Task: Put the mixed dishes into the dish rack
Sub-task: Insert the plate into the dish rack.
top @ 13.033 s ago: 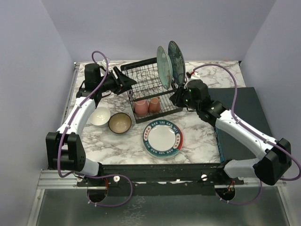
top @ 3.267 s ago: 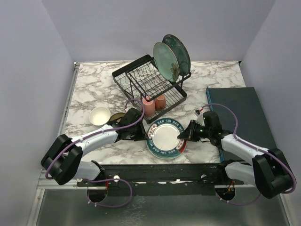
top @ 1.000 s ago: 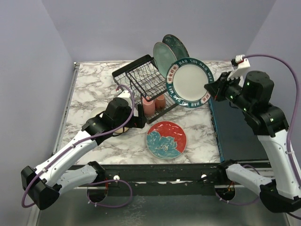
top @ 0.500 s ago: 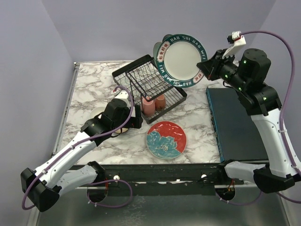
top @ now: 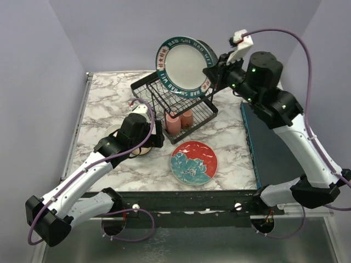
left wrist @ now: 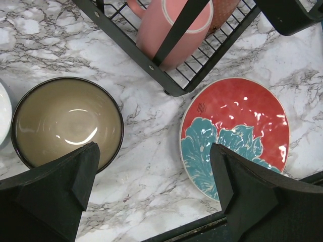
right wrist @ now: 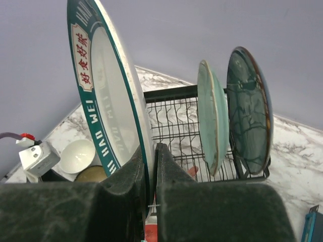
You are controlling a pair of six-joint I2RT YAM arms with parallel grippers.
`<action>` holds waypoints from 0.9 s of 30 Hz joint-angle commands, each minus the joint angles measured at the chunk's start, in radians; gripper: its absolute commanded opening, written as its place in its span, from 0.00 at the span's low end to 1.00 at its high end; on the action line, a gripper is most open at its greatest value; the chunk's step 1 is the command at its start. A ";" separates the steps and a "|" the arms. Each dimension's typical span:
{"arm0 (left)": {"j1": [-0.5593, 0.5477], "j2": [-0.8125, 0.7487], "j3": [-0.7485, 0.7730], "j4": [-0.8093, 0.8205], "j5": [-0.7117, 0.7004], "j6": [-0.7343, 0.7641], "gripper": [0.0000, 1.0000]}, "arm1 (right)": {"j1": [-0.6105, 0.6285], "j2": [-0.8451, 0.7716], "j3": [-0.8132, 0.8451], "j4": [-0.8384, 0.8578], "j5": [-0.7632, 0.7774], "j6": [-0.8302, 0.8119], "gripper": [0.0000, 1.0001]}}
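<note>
Starting from the marble table [top: 104, 93]: carries the black wire dish rack [top: 164, 94] toward the back, set at an angle, with the dark teal slab [top: 274, 148] off to the right. Holds two plates on edge in the rack's upper basket, the pale green plate [right wrist: 211, 118] beside the dark teal plate [right wrist: 248, 108], close but apart.

Pinches a white plate with a teal lettered rim [top: 184, 64] by its edge in the right gripper [top: 213, 75], jaws clamped tight on the rim. Keeps it upright in the air above the upper basket, to the left of the racked pair. Probably aims for a free slot.

- Risks clipping the pale green plate if lowered too near it or tilted.
- Risks missing the wires and toppling the plate.
- Risks a slip, given so thin a hold on a glossy rim.

Leaves the red plate with the teal flower [top: 193, 163] flat on the marble before the rack. Hangs the left gripper [left wrist: 154, 151] spread wide and empty above the gap between that plate and the dark bowl with tan inside [left wrist: 66, 122], touching neither. Shows the white bowl [left wrist: 3, 118] just beside the dark one. Could knock the rack's lower tray, or the pink mugs [top: 173, 124] standing in it, if swung back carelessly.
</note>
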 commanded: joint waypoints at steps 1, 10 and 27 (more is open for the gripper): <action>0.006 -0.006 -0.008 -0.013 -0.001 0.009 0.99 | 0.162 0.066 0.062 0.109 0.335 -0.138 0.00; 0.010 -0.013 -0.011 -0.013 -0.007 0.010 0.99 | 0.281 0.181 0.109 0.194 0.560 -0.333 0.00; 0.020 -0.011 -0.010 -0.013 -0.005 0.009 0.99 | 0.284 0.272 0.019 0.437 0.660 -0.610 0.00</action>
